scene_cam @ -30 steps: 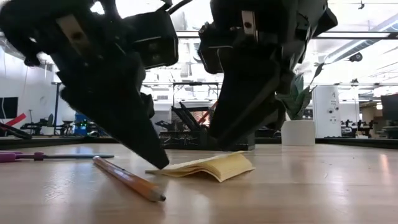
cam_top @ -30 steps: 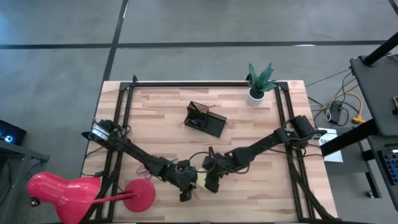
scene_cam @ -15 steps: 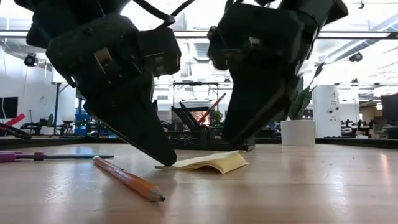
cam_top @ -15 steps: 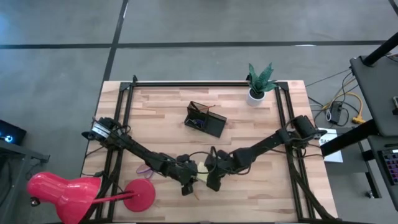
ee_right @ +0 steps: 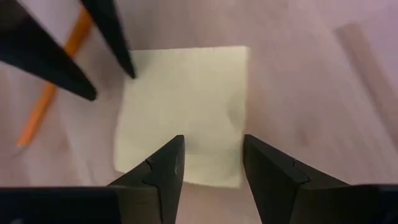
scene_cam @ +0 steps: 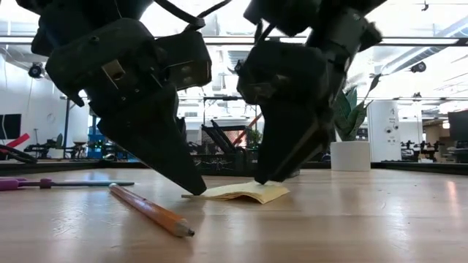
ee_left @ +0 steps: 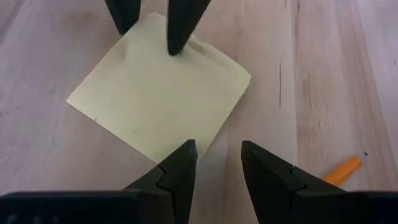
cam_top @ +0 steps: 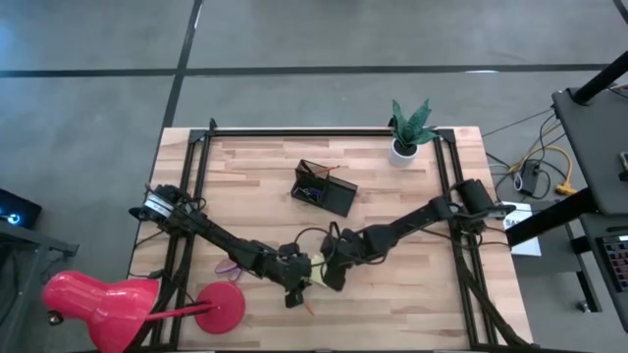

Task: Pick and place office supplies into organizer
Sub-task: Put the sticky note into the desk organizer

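Both grippers (scene_cam: 219,183) open, sticky-note pad (scene_cam: 241,192) between

Even overhead light brightens the high view. In the low view, glare from ceiling lights at 12 o'clock silhouettes both arms. The right wrist view is motion-blurred; the left is sharp.

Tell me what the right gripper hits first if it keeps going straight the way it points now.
Most likely the yellow sticky-note pad: the right gripper, jaws open, points down at it, with the table directly beneath. The left gripper faces it from the pad's opposite side.
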`<state>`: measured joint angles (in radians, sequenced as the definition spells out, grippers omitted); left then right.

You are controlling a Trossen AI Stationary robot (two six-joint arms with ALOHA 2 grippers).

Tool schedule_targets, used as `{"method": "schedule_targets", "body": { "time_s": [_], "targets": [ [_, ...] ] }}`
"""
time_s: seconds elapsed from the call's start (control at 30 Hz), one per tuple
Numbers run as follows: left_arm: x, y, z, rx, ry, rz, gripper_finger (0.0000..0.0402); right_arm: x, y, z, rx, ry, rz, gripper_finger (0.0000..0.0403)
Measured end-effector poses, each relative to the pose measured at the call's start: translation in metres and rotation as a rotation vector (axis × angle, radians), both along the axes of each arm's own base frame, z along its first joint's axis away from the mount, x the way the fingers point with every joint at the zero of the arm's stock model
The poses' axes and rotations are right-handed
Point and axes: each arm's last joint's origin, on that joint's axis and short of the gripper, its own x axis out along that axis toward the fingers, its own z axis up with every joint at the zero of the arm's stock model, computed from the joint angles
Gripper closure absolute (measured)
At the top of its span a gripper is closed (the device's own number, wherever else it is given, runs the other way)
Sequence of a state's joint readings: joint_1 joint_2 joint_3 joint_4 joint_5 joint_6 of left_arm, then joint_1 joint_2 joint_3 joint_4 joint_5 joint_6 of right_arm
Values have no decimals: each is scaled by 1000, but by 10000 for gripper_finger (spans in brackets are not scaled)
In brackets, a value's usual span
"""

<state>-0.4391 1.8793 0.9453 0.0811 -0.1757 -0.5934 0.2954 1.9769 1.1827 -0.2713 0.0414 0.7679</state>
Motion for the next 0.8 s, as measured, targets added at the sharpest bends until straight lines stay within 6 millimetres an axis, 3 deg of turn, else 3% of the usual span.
{"method": "schedule_targets", "body": {
  "time_s": [0.17, 0.47, 0.8],
  "targets": [
    [0, 1, -1, 1, 2, 1, 284, 7, 4, -5, 111, -33, 117, 256],
    [0, 4, -2, -1, -3, 8, 284, 10, 8, -4, 147, -59, 161, 279],
    [-1, 7, 10, 13, -27, 25, 284, 13, 9, 2, 91, -92, 131, 388]
  ]
}}
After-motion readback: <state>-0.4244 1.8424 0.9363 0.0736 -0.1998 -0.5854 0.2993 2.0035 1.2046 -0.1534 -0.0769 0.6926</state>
